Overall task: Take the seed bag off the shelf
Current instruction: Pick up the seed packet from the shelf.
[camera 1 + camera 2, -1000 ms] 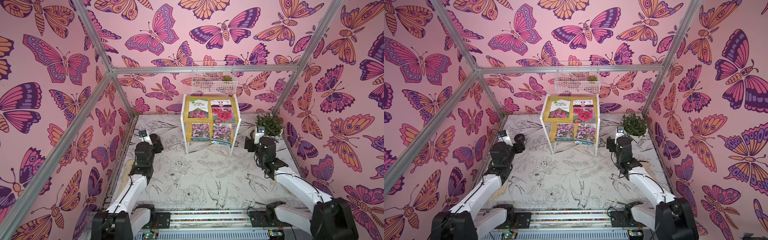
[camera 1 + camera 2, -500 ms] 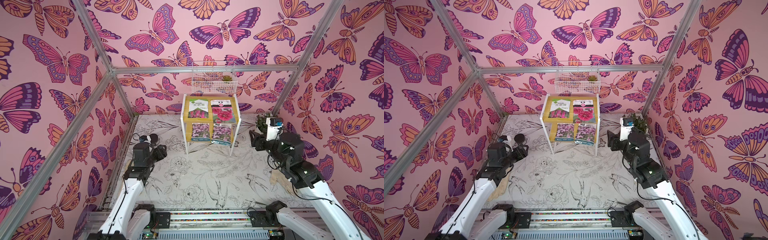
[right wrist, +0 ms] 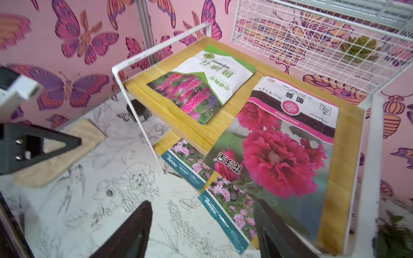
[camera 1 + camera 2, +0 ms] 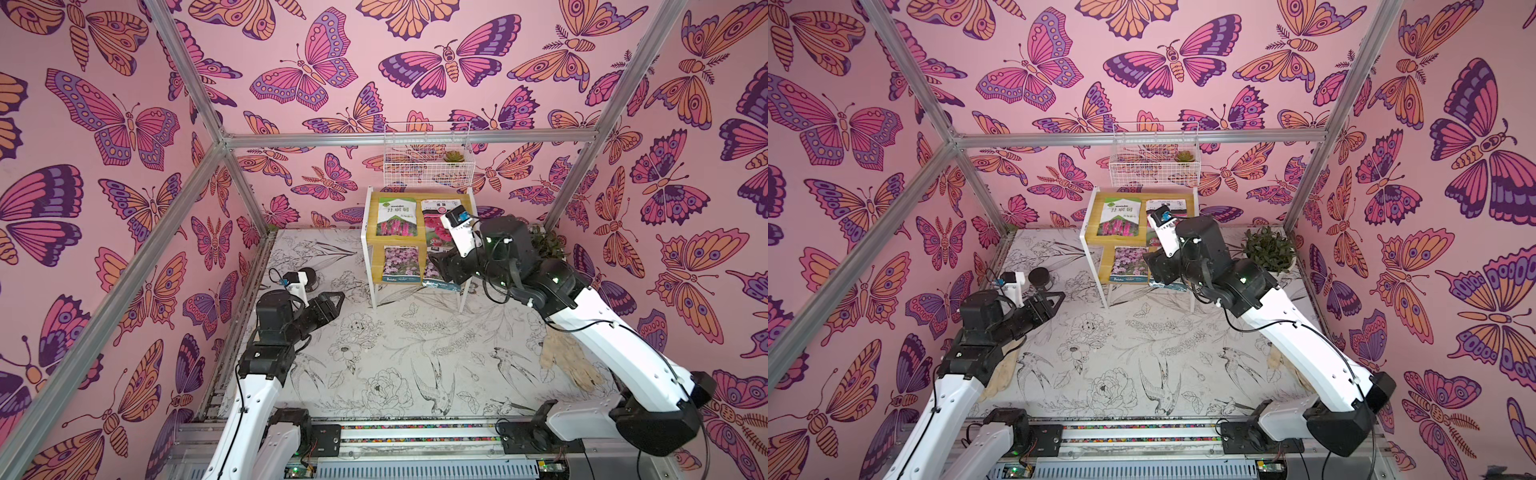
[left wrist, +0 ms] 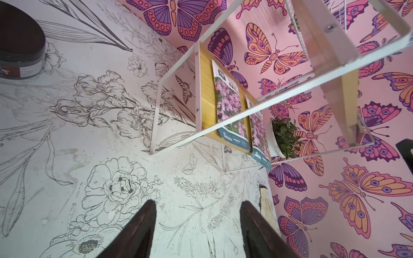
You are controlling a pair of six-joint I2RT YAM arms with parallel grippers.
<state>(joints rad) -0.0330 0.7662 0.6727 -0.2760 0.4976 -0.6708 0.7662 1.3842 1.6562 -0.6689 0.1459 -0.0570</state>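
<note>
We see a booth of pink butterfly walls over a floor printed with line-drawn flowers. At the far wall stands the shelf point(image 4: 372, 232), its yellow boards carrying four seed bags. The hollyhock seed bag point(image 3: 283, 154) lies on the upper board's right side, its near edge hanging over the step. Our right gripper point(image 3: 201, 232) hovers just before that edge, jaws spread wide and holding nothing. Our left gripper point(image 5: 196, 232) waits well apart at the left, jaws parted and empty, near a dark jar point(image 4: 309, 277).
</note>
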